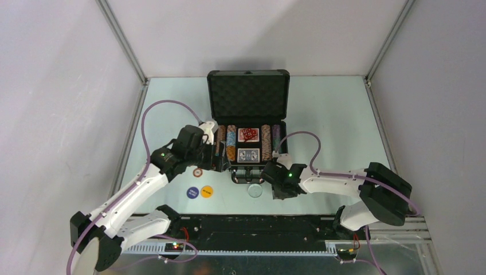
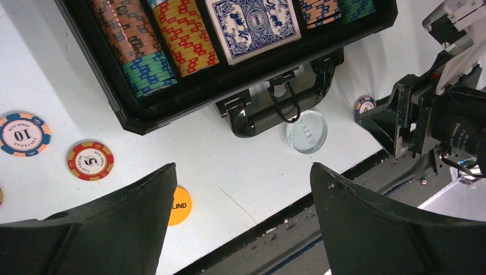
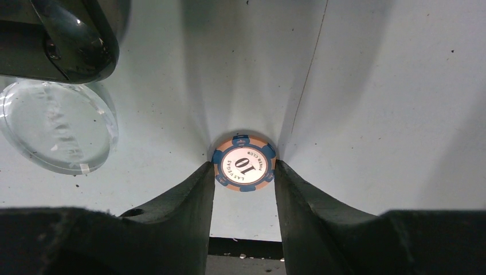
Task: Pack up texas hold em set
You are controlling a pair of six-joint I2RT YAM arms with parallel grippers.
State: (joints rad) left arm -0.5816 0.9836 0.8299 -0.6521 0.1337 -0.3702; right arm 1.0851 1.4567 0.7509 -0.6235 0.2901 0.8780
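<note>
The black hard case (image 1: 247, 94) is seen open at the far middle of the table (image 1: 338, 126), its foam-lined lid upright, with rows of striped chips (image 1: 231, 140), a blue card deck (image 1: 249, 154) and red dice (image 1: 248, 134) inside. A blue-and-tan 10 chip (image 3: 243, 162) lying flat on the table is between the part-open fingertips of the right gripper (image 3: 243, 172), near a clear round button (image 3: 54, 126). The left gripper (image 2: 242, 169) is held spread wide above the table by the case's front-left corner, near two loose chips (image 2: 90, 160).

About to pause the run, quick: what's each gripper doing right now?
Left gripper: open, holding nothing.
Right gripper: part open around, not yet gripping, the blue-and-tan 10 chip.
</note>
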